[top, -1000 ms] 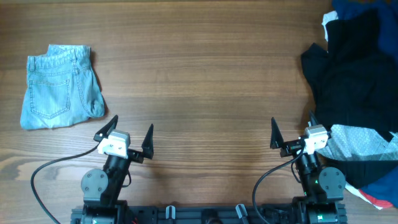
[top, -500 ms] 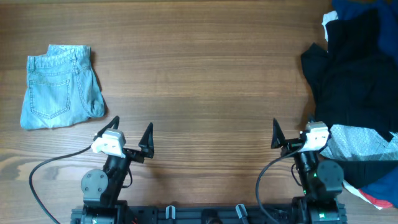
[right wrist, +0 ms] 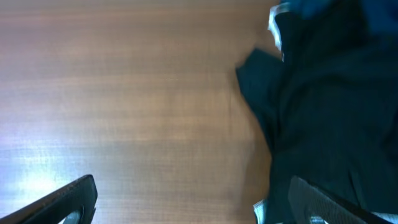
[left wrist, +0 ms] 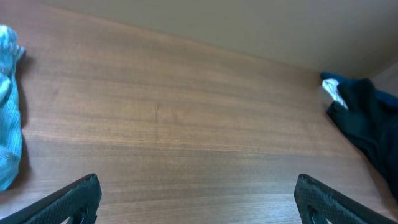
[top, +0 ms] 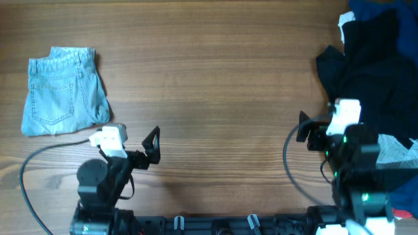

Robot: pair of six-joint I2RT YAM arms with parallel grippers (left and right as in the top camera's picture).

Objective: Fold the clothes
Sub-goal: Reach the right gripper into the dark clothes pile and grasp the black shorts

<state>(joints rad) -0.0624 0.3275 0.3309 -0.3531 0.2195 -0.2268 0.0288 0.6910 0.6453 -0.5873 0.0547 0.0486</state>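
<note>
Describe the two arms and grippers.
The left arm and right arm are black with round joints. The left gripper and right gripper each carry a white block and two pointed black fingers. A black cable loops from each arm.

Wide-apart fingers (left wrist: 78,199) on left gripper (left wrist: 198,183) and right gripper (right wrist: 193,183), both empty.

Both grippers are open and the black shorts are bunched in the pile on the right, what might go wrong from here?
1. The black shorts lie bunched against a dark blue garment and a white garment, so the open right gripper may well pinch more than one piece.
2. No waistband shows in the heap; a grab at mid-fabric would likely drag them out crumpled.
</note>
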